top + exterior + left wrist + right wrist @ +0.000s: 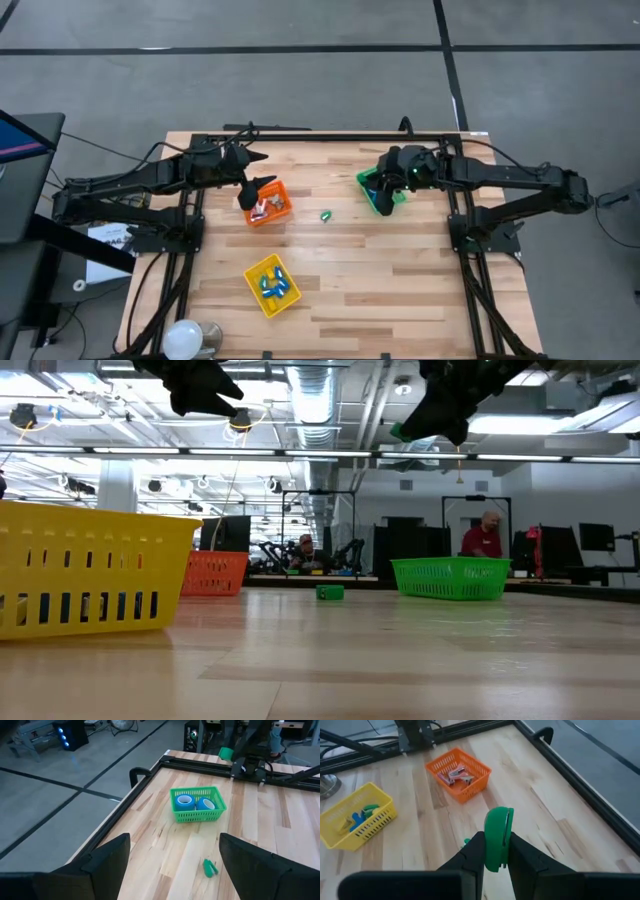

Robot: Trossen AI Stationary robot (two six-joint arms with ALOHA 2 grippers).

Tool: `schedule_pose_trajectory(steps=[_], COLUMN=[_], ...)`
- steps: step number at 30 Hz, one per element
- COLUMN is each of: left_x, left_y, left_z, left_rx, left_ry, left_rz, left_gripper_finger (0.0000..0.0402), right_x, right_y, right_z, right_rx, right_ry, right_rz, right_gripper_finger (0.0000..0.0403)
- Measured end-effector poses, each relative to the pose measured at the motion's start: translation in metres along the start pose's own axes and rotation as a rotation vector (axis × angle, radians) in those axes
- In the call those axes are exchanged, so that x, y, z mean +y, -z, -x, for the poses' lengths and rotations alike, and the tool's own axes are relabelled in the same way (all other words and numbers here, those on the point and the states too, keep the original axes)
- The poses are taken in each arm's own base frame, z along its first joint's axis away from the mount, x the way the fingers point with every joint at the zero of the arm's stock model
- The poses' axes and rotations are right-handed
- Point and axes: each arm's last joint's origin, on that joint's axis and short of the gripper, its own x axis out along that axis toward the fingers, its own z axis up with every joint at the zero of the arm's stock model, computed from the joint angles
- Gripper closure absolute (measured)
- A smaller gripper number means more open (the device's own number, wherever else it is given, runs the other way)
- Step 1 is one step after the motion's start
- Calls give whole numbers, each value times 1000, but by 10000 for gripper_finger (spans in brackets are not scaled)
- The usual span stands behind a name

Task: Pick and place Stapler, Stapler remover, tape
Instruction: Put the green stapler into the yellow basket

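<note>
My right gripper is shut on a small green stapler remover, high above the table by the green bin. That bin holds two blue rolls of tape. A second green stapler remover lies flat on the wood between the green and orange bins. The orange bin holds red-and-grey staplers. My left gripper hovers open above the orange bin with nothing between its fingers. My right gripper pinches the green stapler remover's lower part between its two fingers. The rounded end sticks out past the fingertips. The fingers slant down from the table's right side. The piece is lifted clear, high above the table.
A yellow bin with blue, green and yellow pieces stands near the table's front. Black frame rails run along the table's edges. A white round lamp sits at the near left corner. People sit in the room beyond.
</note>
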Motion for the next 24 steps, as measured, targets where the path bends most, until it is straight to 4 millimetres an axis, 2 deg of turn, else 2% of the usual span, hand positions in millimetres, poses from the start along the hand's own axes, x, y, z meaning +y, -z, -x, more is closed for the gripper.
schedule_pose_trajectory(steps=[24], left_x=[0], left_y=[-2], left_z=[0], left_rx=[-23], left_ry=[1], left_rz=[-14], left_gripper_finger=[105], right_x=[3], right_y=[-9], right_z=[1], right_rx=[-85], right_ry=[-56], right_rz=[-6], right_gripper_finger=[344])
